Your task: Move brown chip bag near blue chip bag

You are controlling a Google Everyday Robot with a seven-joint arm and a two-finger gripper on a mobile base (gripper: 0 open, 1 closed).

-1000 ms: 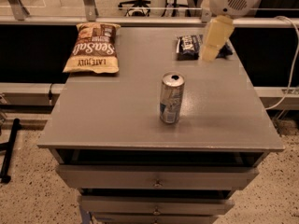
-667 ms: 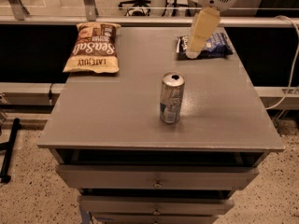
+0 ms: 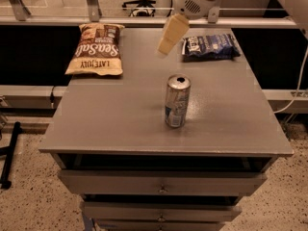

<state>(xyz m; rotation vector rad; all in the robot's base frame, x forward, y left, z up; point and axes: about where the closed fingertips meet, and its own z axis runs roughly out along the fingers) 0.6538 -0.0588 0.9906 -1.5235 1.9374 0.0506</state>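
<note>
Grey table: claw hovers between brown chip bag and blue chip bag, touching neither; aperture cannot tell.

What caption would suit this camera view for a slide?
Gripper hangs above the grey table between brown chip bag and blue chip bag, a drink can upright mid-table.

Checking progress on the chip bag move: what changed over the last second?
The gripper swung left, from over the blue chip bag toward the brown chip bag. Nothing was taken hold of. Both bags and the can stayed put.
</note>
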